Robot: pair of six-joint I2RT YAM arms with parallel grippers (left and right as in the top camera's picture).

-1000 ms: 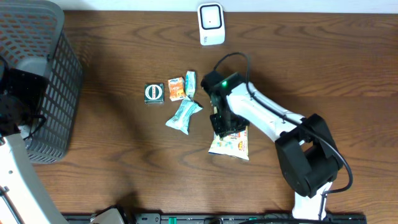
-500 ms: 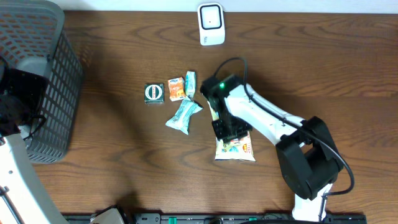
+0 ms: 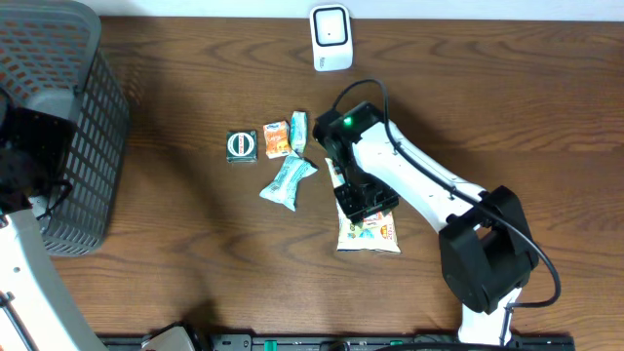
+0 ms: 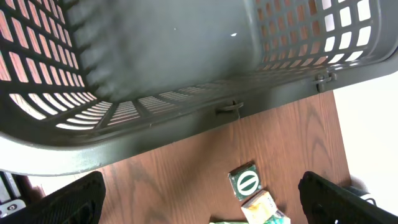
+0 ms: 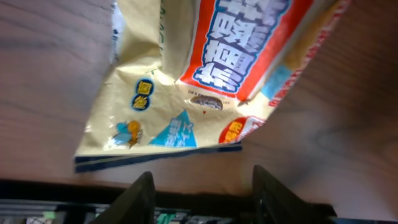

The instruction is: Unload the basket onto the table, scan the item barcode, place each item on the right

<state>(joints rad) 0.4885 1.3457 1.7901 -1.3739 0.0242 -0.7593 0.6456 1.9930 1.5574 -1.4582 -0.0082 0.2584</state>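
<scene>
I take the white scanner (image 3: 331, 37) at the far edge of the table (image 3: 546, 117) as my mark. The snack bag (image 3: 369, 232) lies flat on the wood, well in front of the scanner and slightly to its right. Its yellow face with the red label is turned up.

The right end effector (image 3: 366, 203) sits over the bag's scanner-side end. From overhead I cannot tell whether it touches the bag. In the right wrist view the two fingers (image 5: 140, 196) are spread with nothing between them, and the bag (image 5: 205, 81) lies just past their tips. That view is blurred, so the small print is unreadable.

A loose cluster sits in front of the scanner and to its left, apart from the bag:
- a dark packet with a white round mark (image 3: 241, 145)
- an orange packet (image 3: 277, 137)
- a pale narrow packet (image 3: 299, 129) beside the orange one
- a light blue wrapper (image 3: 288, 181), the farthest of the four from the scanner

The grey basket (image 3: 58, 127) stands far to the scanner's left, at the table's end. The left end effector (image 4: 199, 199) hangs beside its wall, fingers spread wide and empty.
</scene>
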